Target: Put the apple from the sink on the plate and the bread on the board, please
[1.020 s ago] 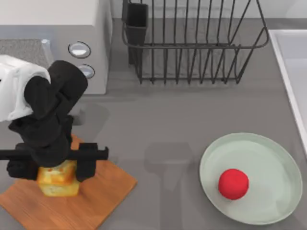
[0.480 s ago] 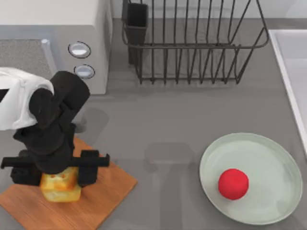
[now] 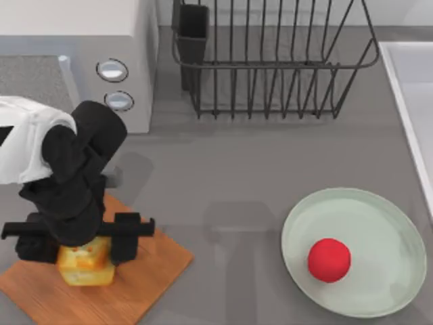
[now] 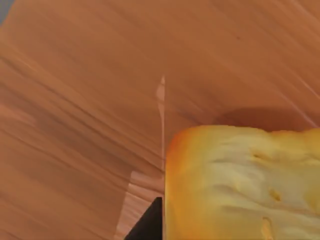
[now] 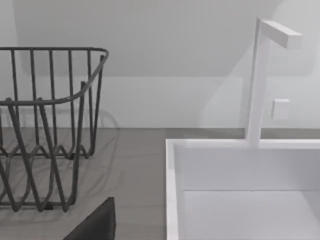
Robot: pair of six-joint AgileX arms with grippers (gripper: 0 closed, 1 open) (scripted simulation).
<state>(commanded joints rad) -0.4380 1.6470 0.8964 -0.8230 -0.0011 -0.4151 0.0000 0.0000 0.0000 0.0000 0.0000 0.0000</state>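
Note:
The golden bread (image 3: 84,265) sits on the orange-brown board (image 3: 152,267) at the table's front left. My left gripper (image 3: 82,245) is directly above it, shut on the bread, one black finger against each of its sides. The left wrist view shows the bread (image 4: 240,185) resting on the board's grain (image 4: 75,100). The red apple (image 3: 329,259) lies on the mint-green plate (image 3: 379,210) at the front right. The white sink (image 3: 406,74) runs along the right edge, and its rim (image 5: 172,190) appears in the right wrist view. A dark part of my right gripper (image 5: 95,225) shows there, at the bottom left.
A white microwave (image 3: 74,27) stands at the back left, close behind my left arm. A black wire dish rack (image 3: 270,61) fills the back middle. A white faucet (image 5: 260,80) rises behind the sink. Bare grey counter lies between board and plate.
My left gripper came down a little with the bread, which now sits lower on the board. It has held still over the last half second.

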